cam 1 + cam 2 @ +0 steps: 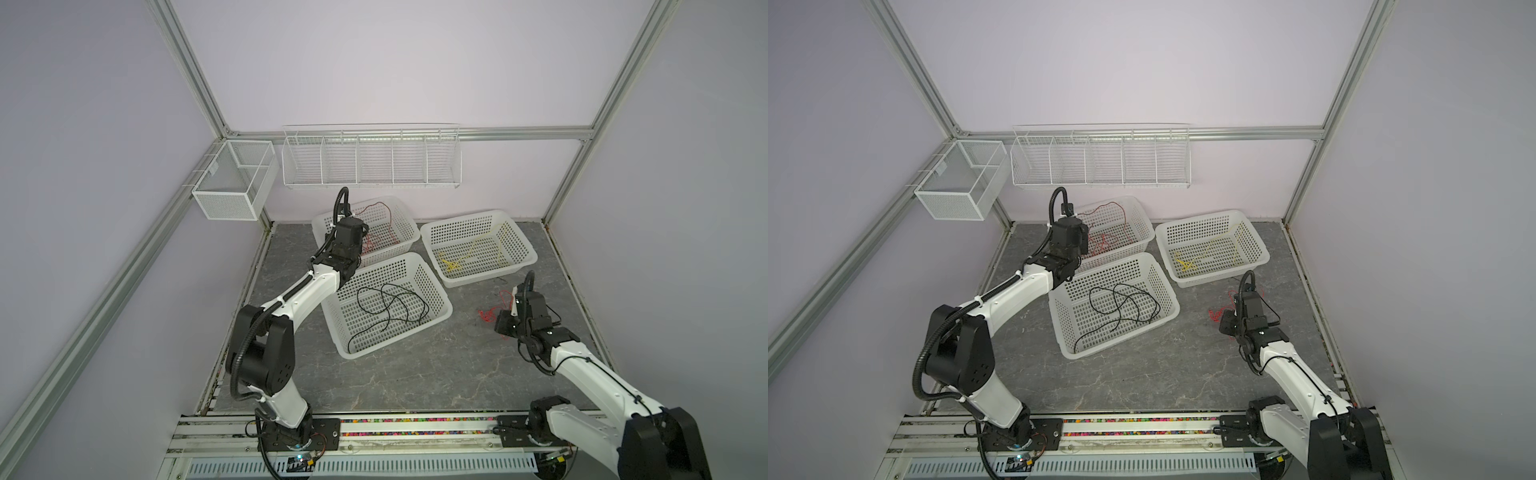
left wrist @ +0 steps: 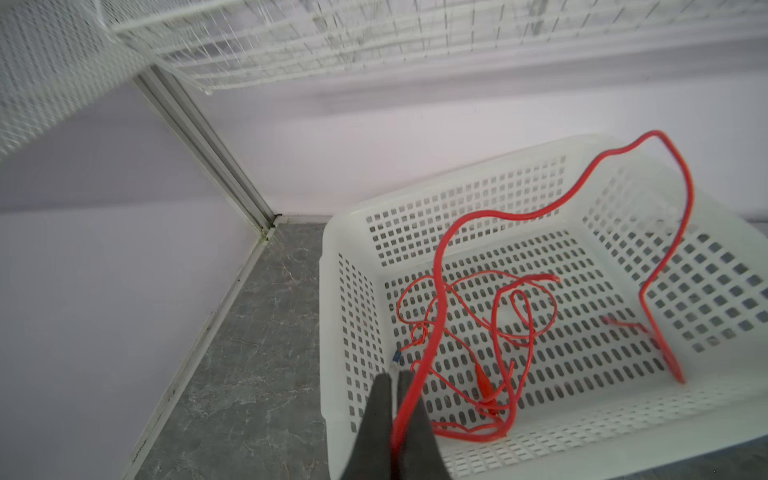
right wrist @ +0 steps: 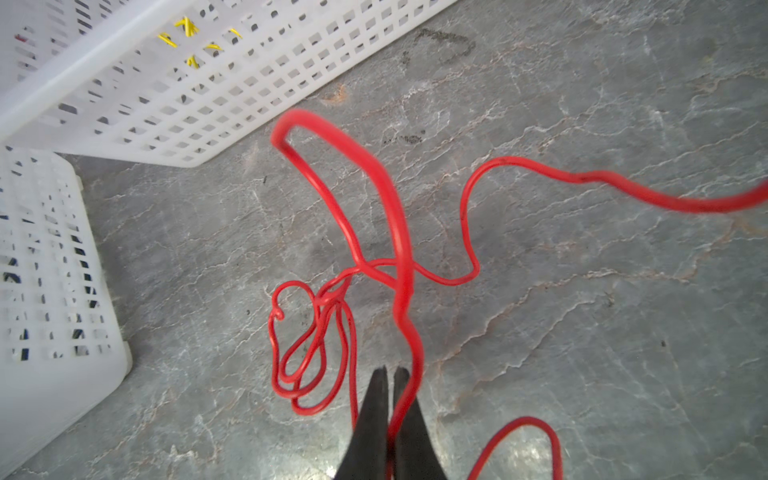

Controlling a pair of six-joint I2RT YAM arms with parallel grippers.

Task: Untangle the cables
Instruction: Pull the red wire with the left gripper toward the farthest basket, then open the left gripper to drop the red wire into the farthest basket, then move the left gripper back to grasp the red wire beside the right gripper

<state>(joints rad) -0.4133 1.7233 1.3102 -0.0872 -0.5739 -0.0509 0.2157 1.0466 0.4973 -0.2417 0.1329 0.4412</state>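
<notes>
Left fingers [image 2: 376, 415] tight on looped red cable [image 2: 436, 266], right fingers [image 3: 374, 411] seemingly on red tangle [image 3: 402, 241].

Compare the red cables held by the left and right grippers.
Left cable arcs into a white basket; right cable trails over the table. Left cable joins other red wires; right cable runs into a looped tangle. Both are red, clamped by left gripper and right gripper.
</notes>
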